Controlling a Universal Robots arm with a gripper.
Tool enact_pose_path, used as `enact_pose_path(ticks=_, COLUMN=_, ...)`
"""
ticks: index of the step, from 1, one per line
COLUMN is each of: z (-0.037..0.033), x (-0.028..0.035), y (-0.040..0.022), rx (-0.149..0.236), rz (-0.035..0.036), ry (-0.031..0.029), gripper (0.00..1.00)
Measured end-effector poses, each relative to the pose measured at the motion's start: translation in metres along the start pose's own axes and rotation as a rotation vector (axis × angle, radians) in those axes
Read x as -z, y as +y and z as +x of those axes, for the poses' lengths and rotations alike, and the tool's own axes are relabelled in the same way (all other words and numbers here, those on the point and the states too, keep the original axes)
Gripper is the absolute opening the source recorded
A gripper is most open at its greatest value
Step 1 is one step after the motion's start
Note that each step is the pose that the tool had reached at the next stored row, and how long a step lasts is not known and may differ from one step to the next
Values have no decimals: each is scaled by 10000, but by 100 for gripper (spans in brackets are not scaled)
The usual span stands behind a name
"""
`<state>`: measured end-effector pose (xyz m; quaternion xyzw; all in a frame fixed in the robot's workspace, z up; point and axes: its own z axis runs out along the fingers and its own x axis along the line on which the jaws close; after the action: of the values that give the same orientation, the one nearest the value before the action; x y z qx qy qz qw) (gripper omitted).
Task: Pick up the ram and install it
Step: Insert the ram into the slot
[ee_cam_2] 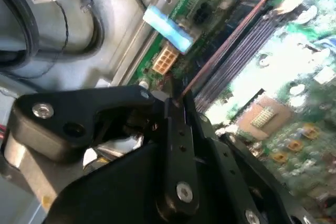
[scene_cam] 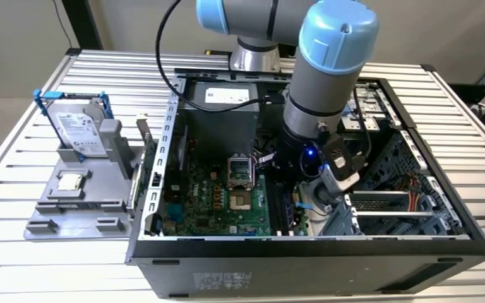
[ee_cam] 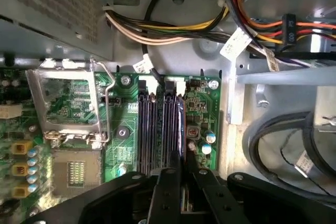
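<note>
Arm reached down into the open computer case on the slatted bench, with the tool low over the motherboard at the memory slots, just to the exterior view's right of the empty processor socket. In both wrist views the tool's fingers stood narrow, pinched on a thin board seen edge-on; I took this for the ram, held upright and lined along the slot nearest the capacitors. Pick-up therefore judged done. Insertion looked under way but unfinished: the stick's lower edge sat at or in the slot, and whether it was fully seated or the end latches had closed could not be told. On the grey fixture at the exterior view's left, the hard drive and small processor chip lay untouched.
</note>
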<state>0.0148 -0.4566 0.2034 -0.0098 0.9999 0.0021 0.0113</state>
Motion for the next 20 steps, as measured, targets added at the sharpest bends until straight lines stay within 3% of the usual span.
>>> enact_pose_path(ticks=4, z=5, x=46, y=2, rx=-28, rz=22, ry=16, gripper=100)
enact_pose_path(ticks=11, z=-2, x=360, y=7, rx=-34, rz=18, ry=16, gripper=100)
enact_pose_path(ticks=14, z=-1, x=362, y=12, rx=-34, rz=40, ry=16, gripper=100)
enact_pose_path(ticks=15, z=-1, x=362, y=12, rx=-32, rz=40, ry=15, gripper=0)
enact_pose_path(ticks=20, z=-1, x=364, y=12, rx=-32, rz=41, ry=16, gripper=0)
